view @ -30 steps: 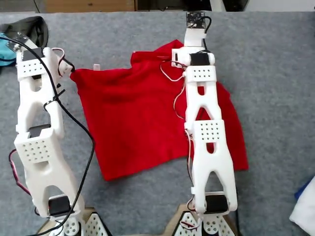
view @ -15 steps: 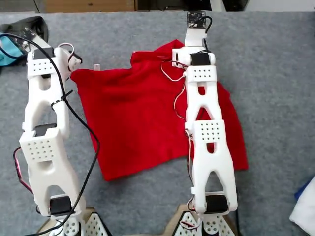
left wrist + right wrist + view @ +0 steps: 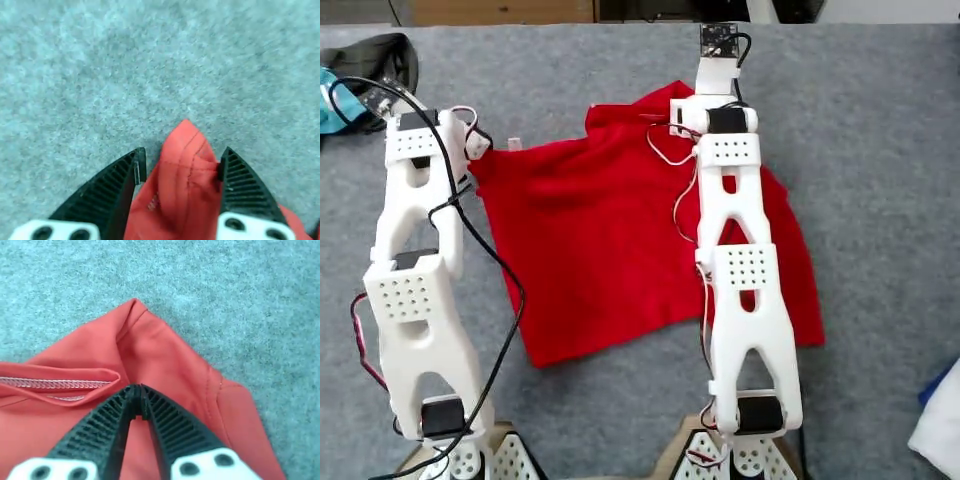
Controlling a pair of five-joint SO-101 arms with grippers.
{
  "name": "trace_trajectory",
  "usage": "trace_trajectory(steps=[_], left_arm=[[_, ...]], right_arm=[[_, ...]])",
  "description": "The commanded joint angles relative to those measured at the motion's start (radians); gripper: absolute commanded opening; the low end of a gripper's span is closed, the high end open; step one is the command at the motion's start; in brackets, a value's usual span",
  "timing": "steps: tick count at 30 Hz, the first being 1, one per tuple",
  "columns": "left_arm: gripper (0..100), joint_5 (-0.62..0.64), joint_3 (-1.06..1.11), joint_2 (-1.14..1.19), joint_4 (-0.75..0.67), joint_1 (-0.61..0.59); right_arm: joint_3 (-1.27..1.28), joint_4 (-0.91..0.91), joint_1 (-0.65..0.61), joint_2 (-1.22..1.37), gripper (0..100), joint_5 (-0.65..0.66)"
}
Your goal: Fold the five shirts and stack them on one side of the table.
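A red shirt [image 3: 590,240] lies spread on the grey table [image 3: 880,150]. My left arm [image 3: 415,170] stands at the shirt's far left corner. In the left wrist view that red corner [image 3: 187,165] pokes up between the spread fingers of my left gripper [image 3: 183,152], which is open. My right arm [image 3: 725,160] stretches over the shirt to its far edge. There my right gripper [image 3: 136,388] is shut, its tips pinched on the red shirt [image 3: 165,355] beside a stitched hem [image 3: 55,384].
Dark and teal garments [image 3: 370,60] are bunched at the table's far left corner. White and blue cloth [image 3: 940,415] lies at the near right edge. A black cable [image 3: 485,250] hangs along the left arm.
My left arm has swung right, bringing its gripper onto the shirt's far left corner. The right arm has not moved.
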Motion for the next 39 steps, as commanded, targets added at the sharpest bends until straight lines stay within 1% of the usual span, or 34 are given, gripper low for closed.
trace_trajectory(steps=[1,10,14,20,26,28,31,35,39], left_arm=[[18,0.0,-0.054,0.007,-0.006,0.005],[16,0.003,-0.087,0.01,-0.003,0.006],[7,-0.002,-0.087,0.01,-0.008,0.006],[2,-0.002,-0.089,0.01,-0.011,0.012],[2,0.002,-0.118,0.01,0.0,0.015],[2,0.002,-0.157,0.01,0.023,0.023],[2,-0.002,-0.253,0.01,0.094,0.046],[2,-0.003,-0.428,0.01,0.201,0.089],[2,-0.023,-0.615,0.013,0.315,0.129]], right_arm=[[-0.051,-0.014,-0.013,-0.085,0.6,0.003],[-0.051,-0.014,-0.013,-0.085,0.6,0.003],[-0.051,-0.014,-0.013,-0.085,0.6,0.003],[-0.051,-0.014,-0.013,-0.085,0.6,0.003],[-0.051,-0.014,-0.013,-0.085,0.6,0.003],[-0.051,-0.014,-0.015,-0.085,0.6,0.003],[-0.064,0.011,-0.016,-0.093,0.6,0.003],[-0.154,0.071,-0.041,-0.099,0.6,0.003],[-0.153,0.077,-0.054,-0.18,0.6,0.005]])
